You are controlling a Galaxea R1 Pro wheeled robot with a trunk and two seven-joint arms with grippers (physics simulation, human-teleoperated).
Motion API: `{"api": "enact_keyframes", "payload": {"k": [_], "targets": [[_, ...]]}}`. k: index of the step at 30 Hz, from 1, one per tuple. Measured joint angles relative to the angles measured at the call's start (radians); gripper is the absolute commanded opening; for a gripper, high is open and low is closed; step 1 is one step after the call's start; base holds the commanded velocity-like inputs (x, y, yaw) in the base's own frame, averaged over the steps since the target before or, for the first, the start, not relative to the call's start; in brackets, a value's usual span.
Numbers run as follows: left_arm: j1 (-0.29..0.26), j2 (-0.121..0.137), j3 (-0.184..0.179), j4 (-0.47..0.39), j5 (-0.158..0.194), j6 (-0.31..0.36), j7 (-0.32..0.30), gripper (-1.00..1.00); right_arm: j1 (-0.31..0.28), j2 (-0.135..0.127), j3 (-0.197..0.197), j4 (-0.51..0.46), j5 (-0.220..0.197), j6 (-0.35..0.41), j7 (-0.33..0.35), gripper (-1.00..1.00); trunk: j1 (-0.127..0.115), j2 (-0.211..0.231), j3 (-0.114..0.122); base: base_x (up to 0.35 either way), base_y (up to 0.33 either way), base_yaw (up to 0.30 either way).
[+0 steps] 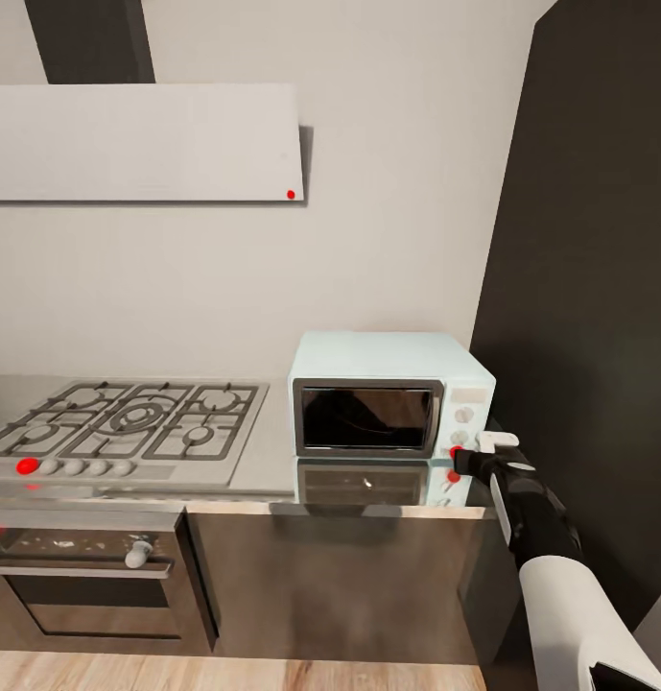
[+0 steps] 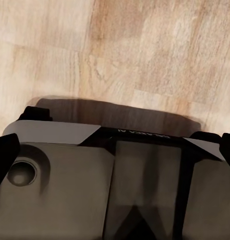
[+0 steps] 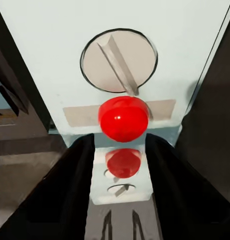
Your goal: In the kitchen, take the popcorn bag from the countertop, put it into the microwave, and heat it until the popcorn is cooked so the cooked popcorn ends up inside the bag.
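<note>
The microwave (image 1: 391, 405) stands at centre-right of the frame on the shiny grey tabletop (image 1: 263, 470), its dark door shut, with a gas hob (image 1: 129, 422) to its left. The right gripper (image 1: 464, 459) sits at the control panel's lower right, and in the right wrist view its two dark fingers (image 3: 64, 195) are spread apart, released, either side of the red round light (image 3: 124, 118) below a pale dial (image 3: 119, 60). The left gripper's state cannot be told; its wrist view looks down on the wood floor (image 2: 145, 50).

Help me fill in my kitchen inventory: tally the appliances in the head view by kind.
Microwave: 1
Gas hob: 1
Oven: 1
Extractor hood: 1
Total: 4
</note>
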Motion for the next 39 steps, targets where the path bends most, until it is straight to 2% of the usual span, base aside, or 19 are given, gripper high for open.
{"api": "enact_keyframes", "payload": {"k": [7, 11, 18, 24, 29, 34, 39], "targets": [[0.000, -0.001, 0.000, 0.000, 0.000, 0.000, 0.000, 1.00, 0.000, 0.000, 0.000, 0.009, 0.002, -0.003, 0.000, -1.00, 0.000, 0.000, 0.000, 0.000, 0.000, 0.000], [0.000, -0.001, 0.000, 0.000, 0.000, 0.000, 0.000, 1.00, 0.000, -0.002, 0.001, 0.074, 0.003, -0.108, -0.001, -1.00, 0.000, 0.000, 0.000, 0.000, 0.000, 0.000], [0.000, -0.001, 0.000, 0.000, 0.001, 0.000, 0.000, 1.00, 0.000, -0.002, -0.001, 0.082, 0.001, -0.139, -0.008, -1.00, 0.000, 0.000, 0.000, 0.000, 0.000, 0.000], [0.000, -0.001, 0.000, 0.000, 0.001, 0.000, 0.000, 1.00, 0.000, -0.013, -0.003, 0.154, 0.002, -0.242, -0.015, -1.00, 0.000, 0.000, 0.000, 0.000, 0.000, 0.000], [0.000, -0.001, 0.000, 0.000, 0.000, 0.000, 0.000, 1.00, 0.000, -0.026, -0.003, 0.160, 0.002, -0.251, -0.014, -1.00, 0.000, 0.000, 0.000, 0.000, 0.000, 0.000], [0.000, -0.001, 0.000, 0.000, 0.000, 0.000, 0.000, 1.00, 0.000, -0.028, -0.004, 0.160, 0.000, -0.252, -0.013, -1.00, 0.000, 0.000, 0.000, 0.018, 0.000, 0.000], [0.000, 0.002, 0.000, 0.000, 0.001, 0.000, 0.000, 1.00, 0.000, -0.028, -0.004, 0.160, 0.000, -0.252, -0.013, -1.00, -0.001, 0.000, 0.000, 0.258, 0.000, 0.000]]}}
